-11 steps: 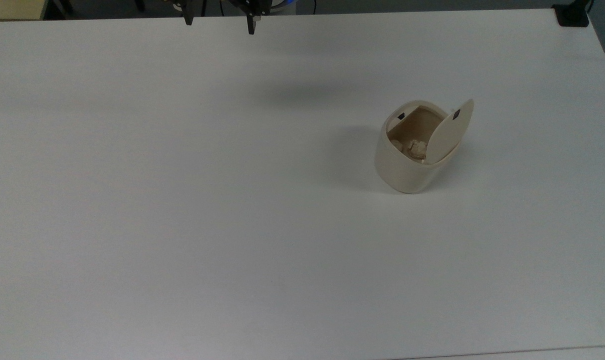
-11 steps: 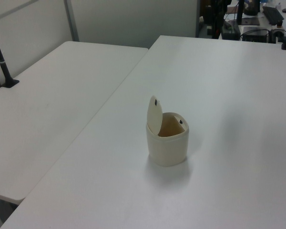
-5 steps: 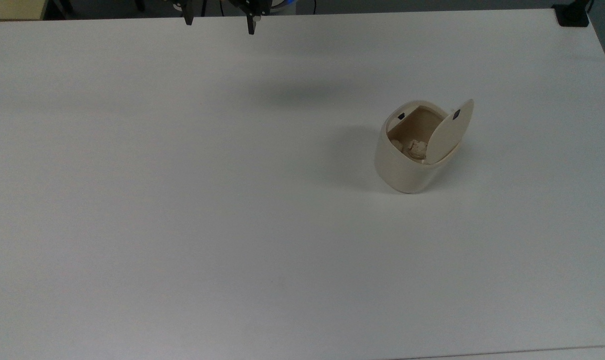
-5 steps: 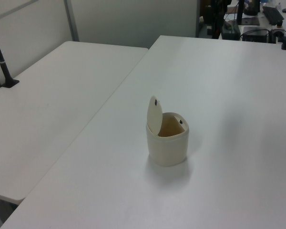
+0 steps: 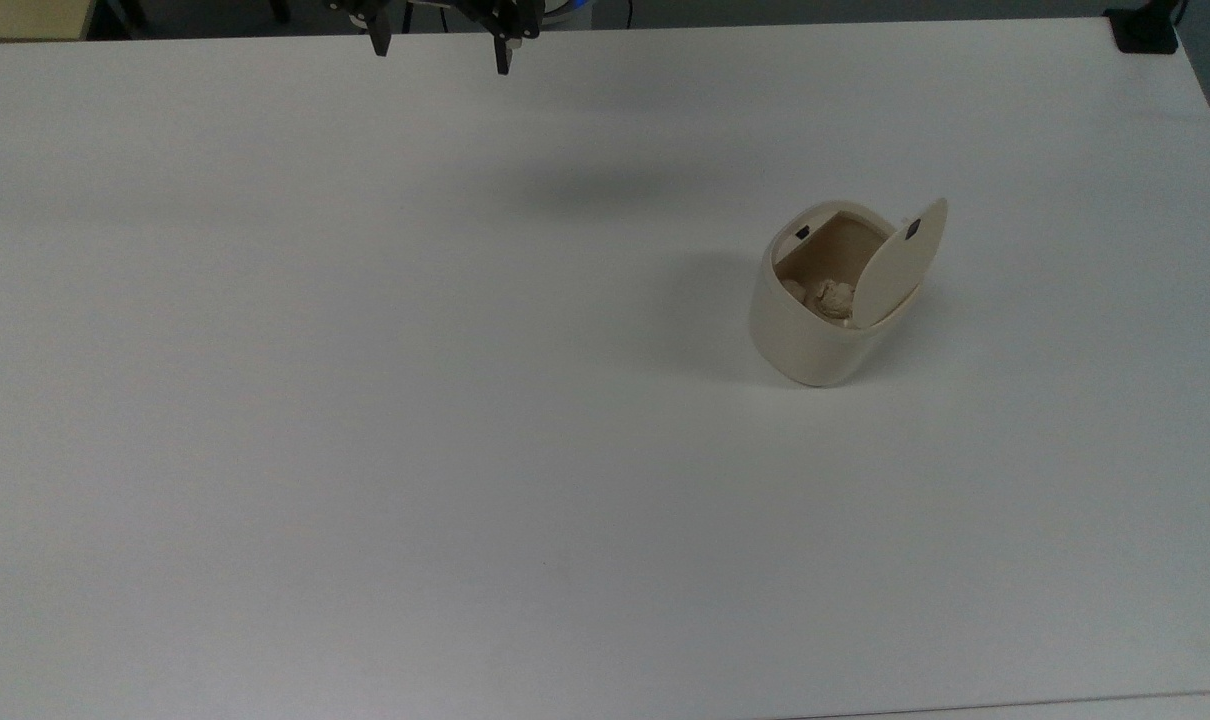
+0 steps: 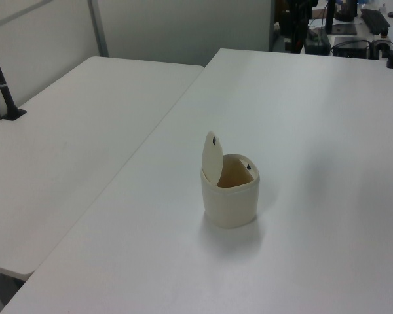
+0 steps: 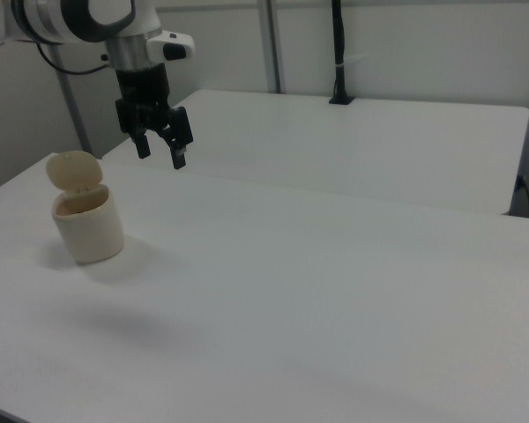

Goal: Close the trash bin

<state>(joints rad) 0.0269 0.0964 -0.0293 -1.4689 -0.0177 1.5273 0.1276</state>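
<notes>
Currently, in the top view the pincer (image 5: 437, 52) hangs with fingers spread and nothing held at the upper edge of the bench (image 5: 365, 400), while the trash bin (image 5: 827, 300) sits well apart right of the top view's centre, its lid (image 5: 902, 262) raised on the bin's right side. In the left view the bin (image 6: 230, 195) stands mid-bench with the lid (image 6: 213, 157) upright on the left view's left rim; the pincer is at the top edge, right of centre. In the right view the pincer (image 7: 160, 152) hovers up and to the right view's right of the bin (image 7: 87, 220), so the coming move likely runs toward the lid (image 7: 74, 168) from behind its hinge side.
</notes>
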